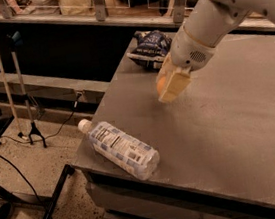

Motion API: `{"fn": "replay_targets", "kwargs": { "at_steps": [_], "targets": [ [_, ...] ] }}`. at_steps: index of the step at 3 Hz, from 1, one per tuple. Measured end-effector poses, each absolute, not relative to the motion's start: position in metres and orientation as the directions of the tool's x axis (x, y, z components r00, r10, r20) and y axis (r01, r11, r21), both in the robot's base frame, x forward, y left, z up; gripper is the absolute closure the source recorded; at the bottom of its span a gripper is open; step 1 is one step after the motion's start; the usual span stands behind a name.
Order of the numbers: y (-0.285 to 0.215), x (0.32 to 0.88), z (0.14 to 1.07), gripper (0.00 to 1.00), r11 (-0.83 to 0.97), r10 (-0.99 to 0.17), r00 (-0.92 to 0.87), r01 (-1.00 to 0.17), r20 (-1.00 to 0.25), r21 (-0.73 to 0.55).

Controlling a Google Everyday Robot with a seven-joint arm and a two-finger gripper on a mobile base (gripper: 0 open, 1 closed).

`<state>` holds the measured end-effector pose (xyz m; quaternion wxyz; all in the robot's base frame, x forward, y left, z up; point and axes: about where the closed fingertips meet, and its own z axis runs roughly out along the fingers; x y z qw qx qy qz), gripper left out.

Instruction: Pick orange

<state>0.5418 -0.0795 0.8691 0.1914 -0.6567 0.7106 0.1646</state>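
Observation:
The orange (160,84) is a small round fruit, mostly hidden between the cream-coloured fingers (175,85) of my gripper (168,92); only its left side shows. The gripper is shut on the orange and points down over the grey table (239,118), near the middle of its left half. It seems to hold the fruit just above the surface. The white arm reaches in from the upper right.
A clear plastic bottle (122,149) with a white cap lies on its side at the table's front left corner. A dark snack bag (152,46) lies at the back left edge. A thin stand (25,96) and cables are on the floor to the left.

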Motion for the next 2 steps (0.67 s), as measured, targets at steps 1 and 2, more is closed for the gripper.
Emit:
{"fn": "replay_targets", "kwargs": {
  "at_steps": [1, 2],
  "targets": [
    [-0.0747, 0.5406, 0.9196, 1.00, 0.055, -0.845, 0.020, -0.991, -0.534, -0.124],
    [-0.0736, 0.5406, 0.9283, 1.00, 0.049, -0.841, 0.037, -0.988, -0.540, -0.143]
  ]
}}
